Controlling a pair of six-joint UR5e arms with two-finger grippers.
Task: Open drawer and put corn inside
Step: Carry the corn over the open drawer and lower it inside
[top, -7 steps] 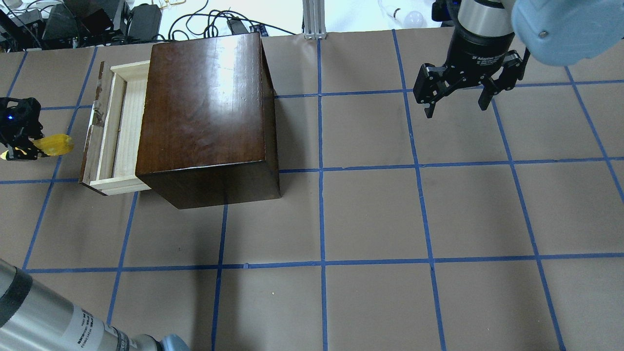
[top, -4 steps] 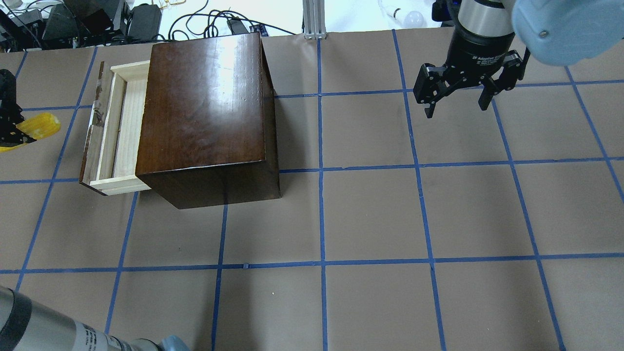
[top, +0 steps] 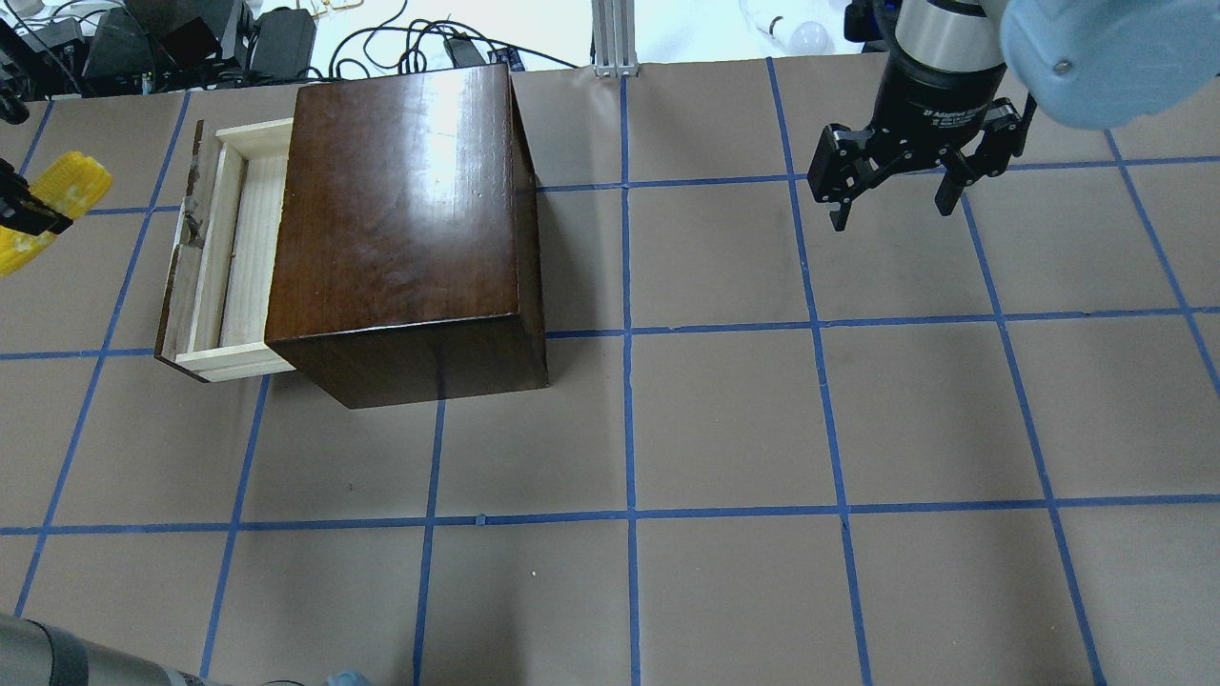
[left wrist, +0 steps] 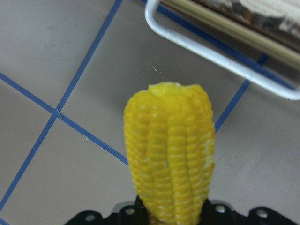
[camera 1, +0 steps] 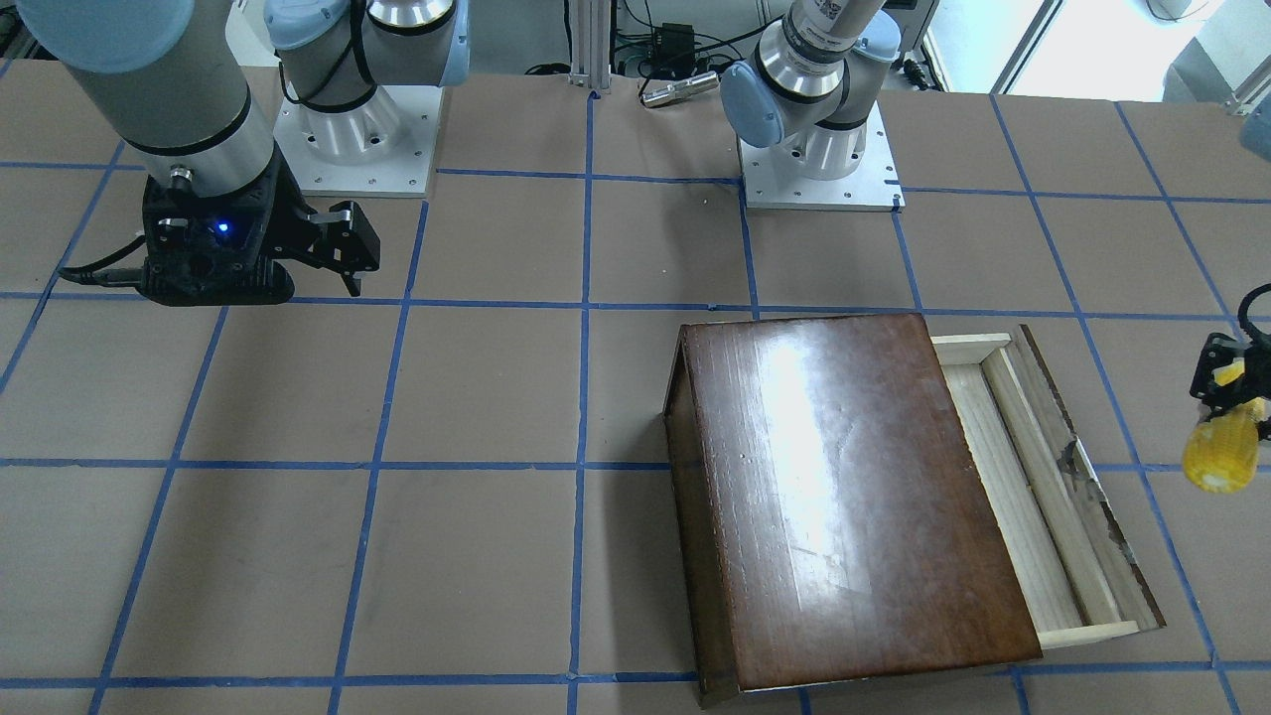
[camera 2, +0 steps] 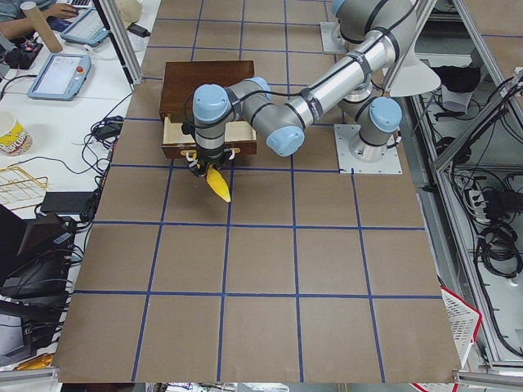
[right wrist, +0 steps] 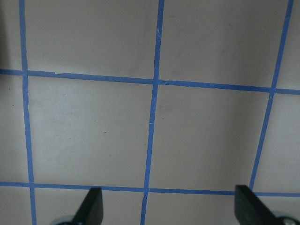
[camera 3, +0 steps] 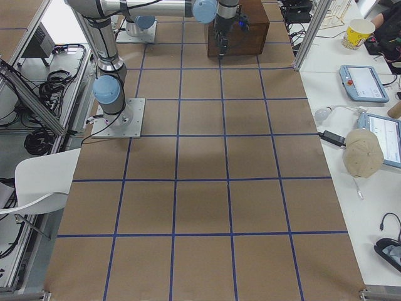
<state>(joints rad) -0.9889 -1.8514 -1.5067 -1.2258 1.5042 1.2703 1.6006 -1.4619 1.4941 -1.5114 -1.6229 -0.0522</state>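
Left gripper (camera 1: 1229,395) clamped across corn (left wrist: 168,154); judged stiff, light, kernels aid grip (avoid tapered end); right gripper (top: 891,214) spread, empty

A robotics lab: blue-taped grid table (top: 724,419), teach pendants (camera 3: 363,83) and tangled cables (camera 2: 490,237).

The bench (top: 724,419) is covered in brown paper, gridded with blue tape. On it stand a glossy dark-brown cabinet (top: 400,219), its drawer (top: 233,257) partly pulled out, the right arm's base plate (camera 1: 407,169) and the left arm's base plate (camera 1: 864,184).
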